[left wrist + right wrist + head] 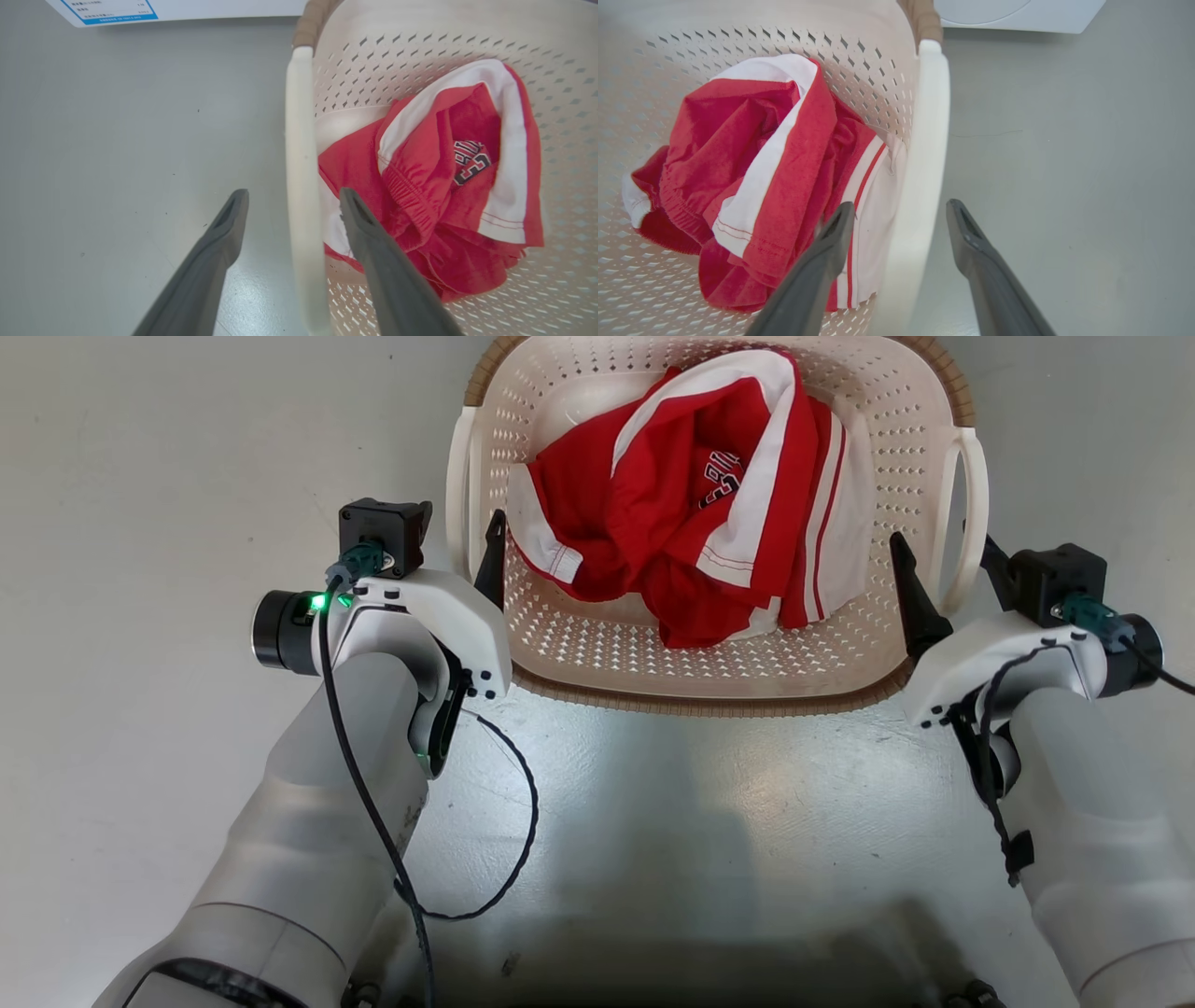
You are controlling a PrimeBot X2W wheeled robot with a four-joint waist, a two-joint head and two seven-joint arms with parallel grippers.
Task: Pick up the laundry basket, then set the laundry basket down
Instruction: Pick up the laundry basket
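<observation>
Two grippers stand with jaws apart, each straddling a handle without clamping it. The left gripper (290, 198) has one long dark finger outside and one inside the white left loop handle (299, 140). The right gripper (901, 207) brackets the white right loop handle (930, 116) the same way. Both handles belong to the small cream perforated plastic laundry basket (653, 658) with a brown woven-look rim. It appears to sit on the smooth grey surface (187, 476) directly ahead of the robot, between its two forearms. Crumpled inside lies a red and white sports garment (709, 513), its edge close to both inner fingers. The step in hand looks like the grasp before the lift. Next, both grippers need to close squarely on the handles together, keeping cloth out of the pinch. Then they should rise evenly so the basket stays level.
</observation>
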